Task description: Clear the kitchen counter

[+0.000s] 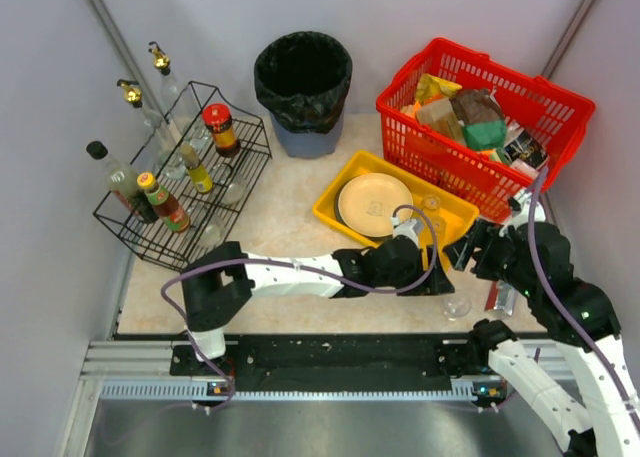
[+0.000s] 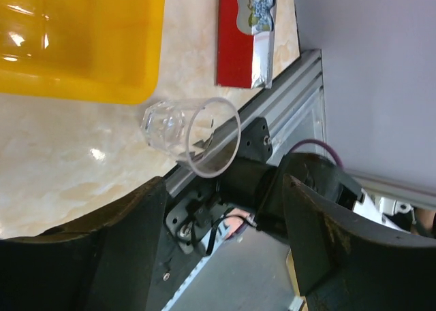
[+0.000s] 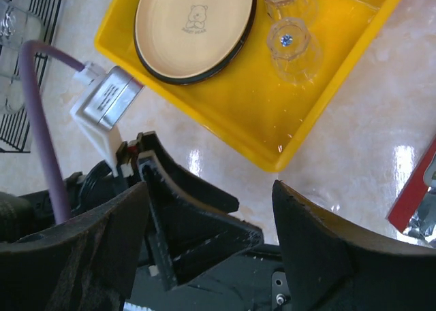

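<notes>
Hovering w/ left claw (image 2: 223, 182) open by the glass (image 2: 191, 135) — right claw (image 3: 210, 188) is gaping too; a nudge risks knocking it off the counter's (image 1: 290, 212) near edge.

You get no legible wording anywhere.
- Round cream plate with dark rim (image 3: 194, 28): bear drawing, line of small lettering under it, too small to read.
- Small silver metal box on white bracket (image 3: 107, 96): printed label, fine print unreadable.
- Flat red packet with silver foil end (image 2: 245, 35): printed picture only, no words you can make out.
- Red-capped jar in black wire rack (image 1: 220, 129): label blurred.
</notes>
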Controlling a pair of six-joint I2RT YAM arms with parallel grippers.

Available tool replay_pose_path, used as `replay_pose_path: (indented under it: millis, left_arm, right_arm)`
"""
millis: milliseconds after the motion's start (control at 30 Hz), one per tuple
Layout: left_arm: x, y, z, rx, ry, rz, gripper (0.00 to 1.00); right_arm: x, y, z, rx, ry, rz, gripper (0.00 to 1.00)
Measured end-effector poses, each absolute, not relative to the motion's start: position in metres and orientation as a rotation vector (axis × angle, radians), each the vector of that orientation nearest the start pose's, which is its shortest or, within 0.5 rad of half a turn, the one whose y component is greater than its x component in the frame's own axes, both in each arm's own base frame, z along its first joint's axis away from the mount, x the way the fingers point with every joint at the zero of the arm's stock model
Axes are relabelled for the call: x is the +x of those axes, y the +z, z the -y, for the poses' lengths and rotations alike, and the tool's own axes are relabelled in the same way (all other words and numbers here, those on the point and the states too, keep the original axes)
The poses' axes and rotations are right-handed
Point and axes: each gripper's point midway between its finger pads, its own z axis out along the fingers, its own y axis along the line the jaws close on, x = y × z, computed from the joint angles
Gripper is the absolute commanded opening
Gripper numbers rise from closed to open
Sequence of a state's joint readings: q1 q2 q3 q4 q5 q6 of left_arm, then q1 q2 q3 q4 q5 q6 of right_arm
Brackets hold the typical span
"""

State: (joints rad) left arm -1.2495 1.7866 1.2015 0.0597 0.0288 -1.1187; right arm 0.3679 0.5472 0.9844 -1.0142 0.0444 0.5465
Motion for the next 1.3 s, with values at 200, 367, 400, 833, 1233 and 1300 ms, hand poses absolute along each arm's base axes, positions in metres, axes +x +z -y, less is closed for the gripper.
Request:
replay_pose_path:
  millis: [200,367,400,833,1233,1300]
  left_arm:
    - [0.116,0.129,0.536,0.105,-1.308,-2.49,0.7]
    - [0.107,0.106,0.55,0.072,-1.256,-2.534,0.57]
    - [0.106,0.102,0.549,0.064,-1.238,-2.544,0.54]
    - [0.114,0.073,0.529,0.019,-1.044,-2.588,0.0]
    - [0.127,0.125,0.495,0.174,-0.985,-2.438,0.0]
    - [0.127,0.152,0.484,0.197,-1.044,-2.384,0.0]
  right_arm:
    - [0.146,0.241,-0.074,0.218,0.497,-2.177,0.72]
    - [0.136,0.237,-0.07,0.22,0.489,-2.19,0.72]
    - [0.135,0.236,-0.069,0.22,0.489,-2.192,0.72]
    - [0.129,0.232,-0.068,0.211,0.483,-2.208,0.72]
    - [0.126,0.249,-0.073,0.189,0.536,-2.174,0.73]
    - [0.125,0.254,-0.076,0.167,0.561,-2.165,0.74]
